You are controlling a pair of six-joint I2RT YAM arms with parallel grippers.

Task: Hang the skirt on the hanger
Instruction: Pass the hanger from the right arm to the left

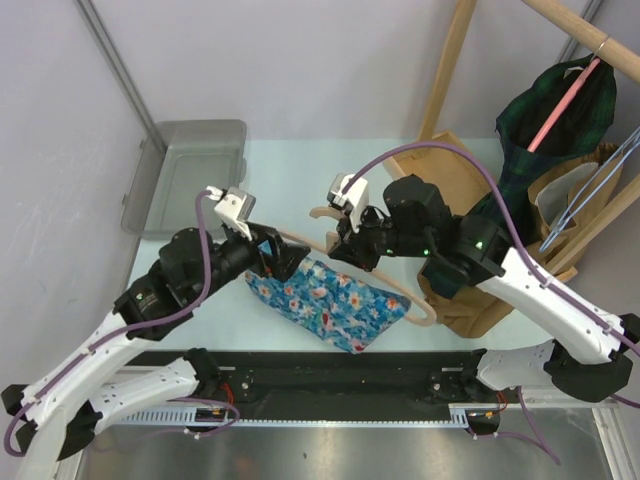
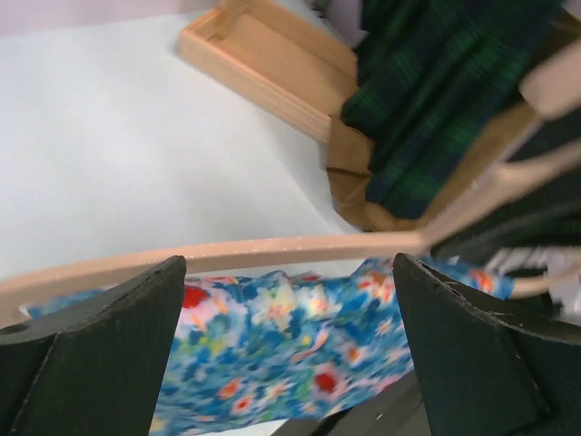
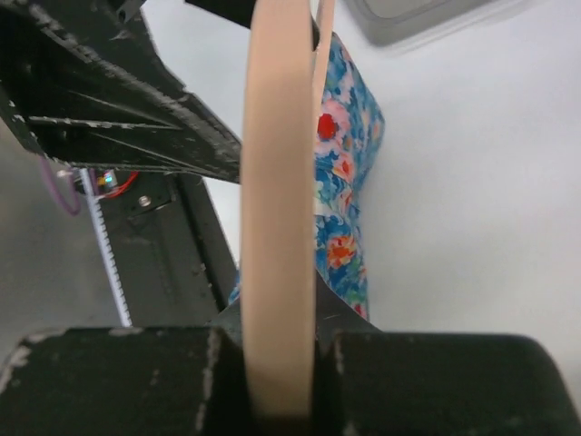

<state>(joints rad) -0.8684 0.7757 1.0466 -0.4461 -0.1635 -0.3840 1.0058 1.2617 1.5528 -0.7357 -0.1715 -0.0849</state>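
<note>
Closest to the arm bases, the skirt hangs above the table — a blue flowered strip stretched along the lower side of the hanger. The cloth is already on the hanger and hangs from it, not only lying against the wood.

Just behind the skirt's left end sits the left gripper. Its fingers are spread as wide as they go and hold nothing; the hanger's pale arm and the skirt's top edge both cross the gap between them. That pose reads as a reach for the fabric edge, set up so a pinch could catch the cloth by the wood.

A little farther in, the right gripper has its fingers pressed tight on the hanger, gripping it edge-on near the middle — probably to keep it steady and tilted while the other arm works the skirt.

Beyond both, a grey bin stands at the far left of the table. At the far right a wooden rack carries a dark plaid garment.
</note>
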